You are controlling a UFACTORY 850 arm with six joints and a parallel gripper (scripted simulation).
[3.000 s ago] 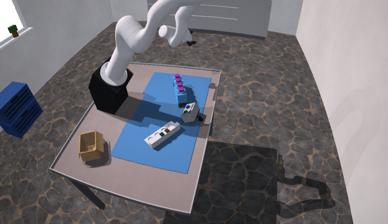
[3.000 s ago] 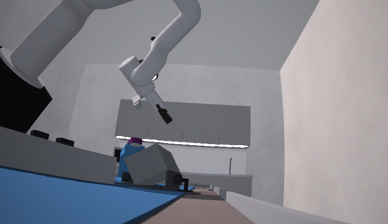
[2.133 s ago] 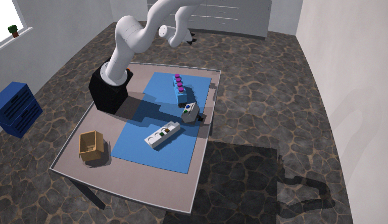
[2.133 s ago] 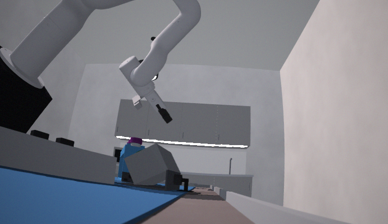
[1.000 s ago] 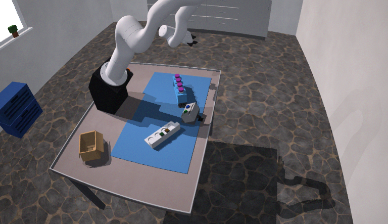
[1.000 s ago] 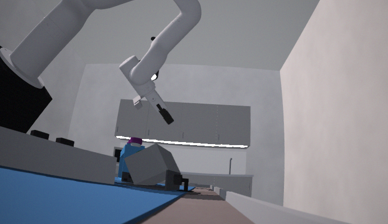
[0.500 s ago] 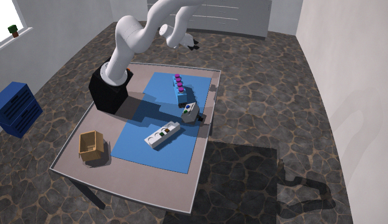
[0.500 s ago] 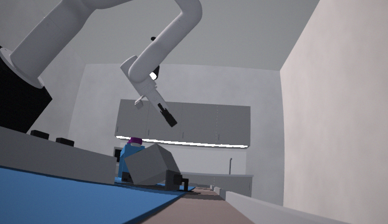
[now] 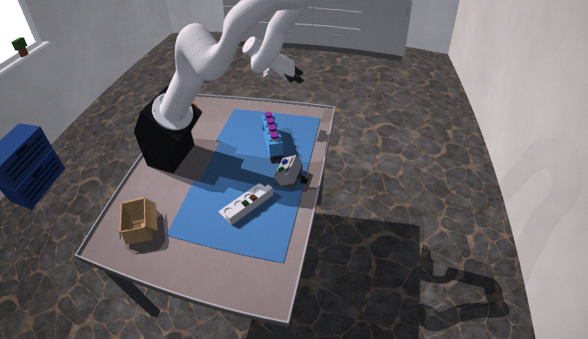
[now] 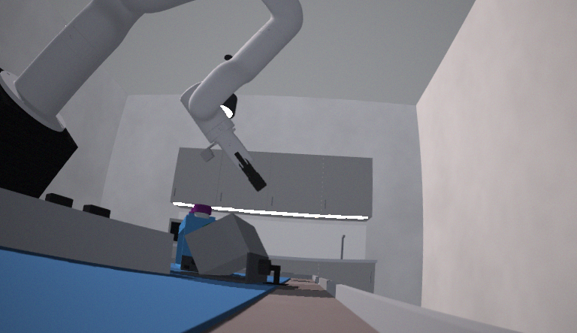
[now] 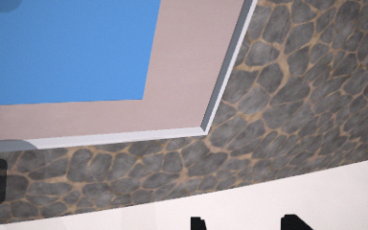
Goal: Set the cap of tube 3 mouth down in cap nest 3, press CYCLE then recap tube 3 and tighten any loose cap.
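Blue mat, decapping station (image 9: 273, 148) (image 10: 184, 235) off to one side of pincer (image 9: 296, 75) (image 10: 258, 183) (image 11: 242, 224)

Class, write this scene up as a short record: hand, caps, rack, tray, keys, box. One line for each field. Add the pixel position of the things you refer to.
hand: open, with nothing between the fingers, raised above the table (image 9: 292, 75) (image 10: 260, 186)
caps: four purple, all on the tubes in the rack; tightness cannot be told
rack: blue (image 9: 273, 150) (image 10: 183, 237), standing on the blue mat (image 9: 230, 249) (image 10: 106, 291) (image 11: 72, 53)
tray: white (image 9: 251, 210), four round nests, none holding a cap
keys: one blue (image 9: 285, 161), one green (image 9: 281, 168), in one grey housing between rack and tray
box: brown cardboard (image 9: 138, 234), open at the top, beside the mat
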